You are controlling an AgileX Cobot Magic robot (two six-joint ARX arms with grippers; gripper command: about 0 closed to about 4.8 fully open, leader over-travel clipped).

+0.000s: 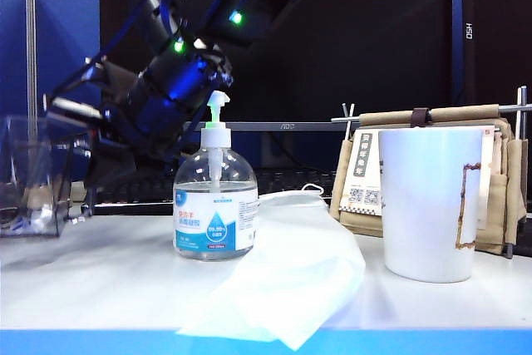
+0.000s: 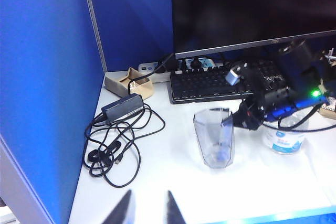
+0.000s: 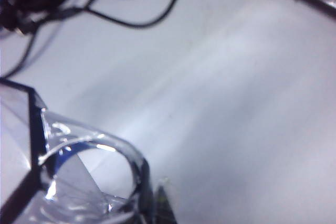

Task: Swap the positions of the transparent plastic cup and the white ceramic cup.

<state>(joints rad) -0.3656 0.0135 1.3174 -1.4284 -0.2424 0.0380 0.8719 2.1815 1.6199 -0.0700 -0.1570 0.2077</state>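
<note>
The transparent plastic cup (image 2: 213,137) is held upright just above the white desk, in front of the keyboard and next to a tangle of cables; it shows at the far left of the exterior view (image 1: 29,176). My right gripper (image 2: 244,118) reaches across to it and is shut on its handle (image 3: 94,153), with one dark fingertip (image 3: 164,203) showing against the clear plastic. The white ceramic cup (image 1: 432,201) stands at the right with a brown outline on its side. My left gripper (image 2: 148,208) hovers above the desk's near edge, well short of the clear cup, nearly shut with nothing between its fingers.
A sanitizer pump bottle (image 1: 214,205) stands mid-desk beside a white tissue (image 1: 291,280). Behind the cup are black cables and a power adapter (image 2: 122,107), a keyboard (image 2: 220,82) and a monitor (image 2: 252,9). A blue partition (image 2: 47,77) walls the left; a tan holder (image 1: 499,172) sits behind the mug.
</note>
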